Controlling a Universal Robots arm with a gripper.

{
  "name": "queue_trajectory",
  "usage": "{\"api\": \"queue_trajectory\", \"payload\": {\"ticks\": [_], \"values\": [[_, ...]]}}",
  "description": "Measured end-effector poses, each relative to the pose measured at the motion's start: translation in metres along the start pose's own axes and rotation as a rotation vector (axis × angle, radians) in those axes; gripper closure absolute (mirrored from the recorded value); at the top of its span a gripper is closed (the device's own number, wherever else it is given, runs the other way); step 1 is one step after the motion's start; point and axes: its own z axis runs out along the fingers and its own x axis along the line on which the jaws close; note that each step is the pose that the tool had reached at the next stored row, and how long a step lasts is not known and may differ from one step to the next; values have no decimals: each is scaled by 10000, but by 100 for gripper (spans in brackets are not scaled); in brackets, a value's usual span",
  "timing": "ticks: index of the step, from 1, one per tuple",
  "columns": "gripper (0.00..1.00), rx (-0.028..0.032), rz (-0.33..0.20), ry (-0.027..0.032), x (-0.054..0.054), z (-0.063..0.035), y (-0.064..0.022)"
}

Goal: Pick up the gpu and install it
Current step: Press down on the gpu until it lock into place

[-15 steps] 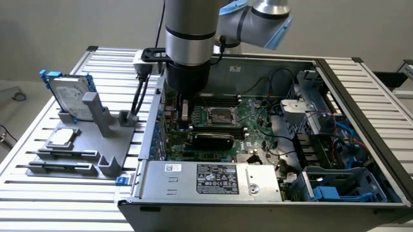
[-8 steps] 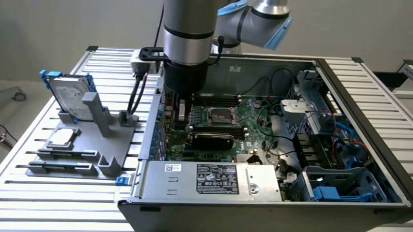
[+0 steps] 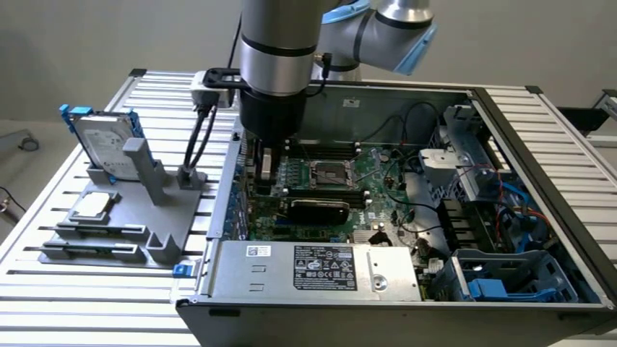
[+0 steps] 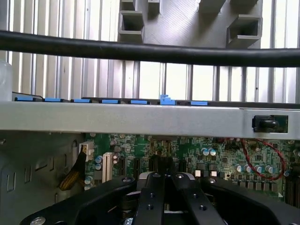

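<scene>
The black two-finger gripper (image 4: 166,187), fingers together, hangs just above the green motherboard (image 3: 323,177); keep vertical over the slot.

One hard drive (image 3: 100,141), one chip (image 3: 92,205)

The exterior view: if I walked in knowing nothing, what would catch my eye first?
Probably the open computer case, its green motherboard laid bare, with the robot arm plunging straight down into its rear corner at the exterior view's left. Beside the case, a grey holder props up a silver hard drive with blue rails.
</scene>
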Motion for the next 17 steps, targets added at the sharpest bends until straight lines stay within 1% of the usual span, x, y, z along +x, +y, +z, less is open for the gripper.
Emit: {"api": "queue_trajectory", "payload": {"ticks": [3, 6, 9, 12, 14, 15, 17], "values": [[89, -98, -2, 15, 1, -16, 14], [89, -143, -1, 48, 2, -47, 20], [89, -188, 6, 115, 0, -73, 23], [89, -256, 17, 225, 1, -80, 24], [89, -299, 22, 282, 1, -81, 25], [89, -327, 22, 291, 0, -82, 25], [89, -403, 18, 298, 0, -83, 26]]}}
